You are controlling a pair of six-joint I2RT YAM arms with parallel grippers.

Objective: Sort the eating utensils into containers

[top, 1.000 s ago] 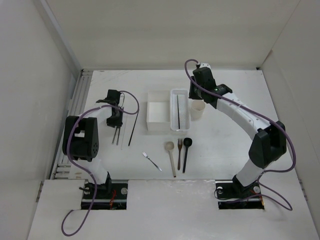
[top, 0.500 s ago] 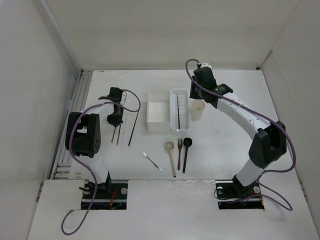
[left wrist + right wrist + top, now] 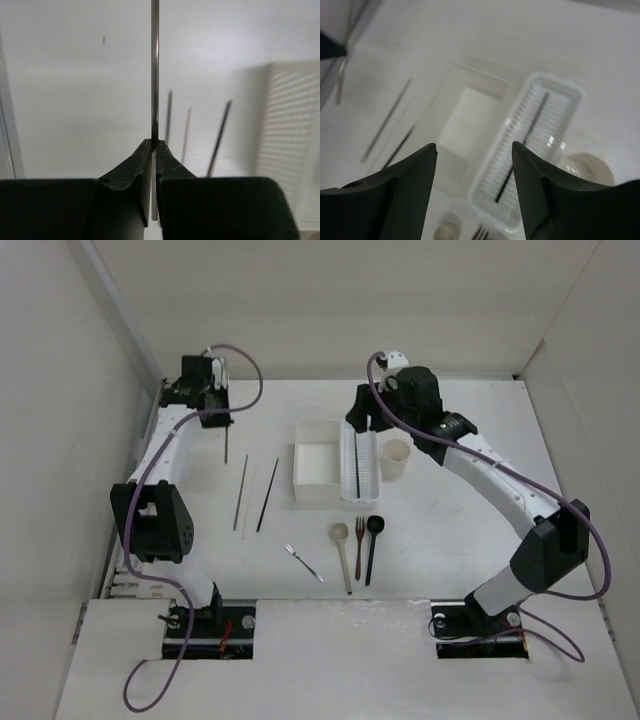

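My left gripper (image 3: pixel 222 420) is raised at the far left, shut on a thin dark chopstick (image 3: pixel 226 445) that hangs down from it; in the left wrist view the chopstick (image 3: pixel 155 75) runs straight out from the closed gripper (image 3: pixel 154 142). Three more chopsticks (image 3: pixel 240 492) lie on the table below. My right gripper (image 3: pixel 362 423) hovers open and empty (image 3: pixel 474 147) over the perforated tray (image 3: pixel 372 480), which holds one dark chopstick (image 3: pixel 525 135). The white square box (image 3: pixel 317 488) and beige cup (image 3: pixel 396 458) flank the tray. A pale spoon (image 3: pixel 342 540), brown fork (image 3: pixel 359 545), black spoon (image 3: pixel 372 545) and silver fork (image 3: pixel 303 562) lie nearer.
White walls enclose the table on three sides. A ridged rail (image 3: pixel 150 455) runs along the left edge beside the left arm. Both arm bases stand at the near edge.
My left gripper has closed on one chopstick, lifted it off the table and carried it up to the far left. My right gripper has opened wider and shifted left over the tray.
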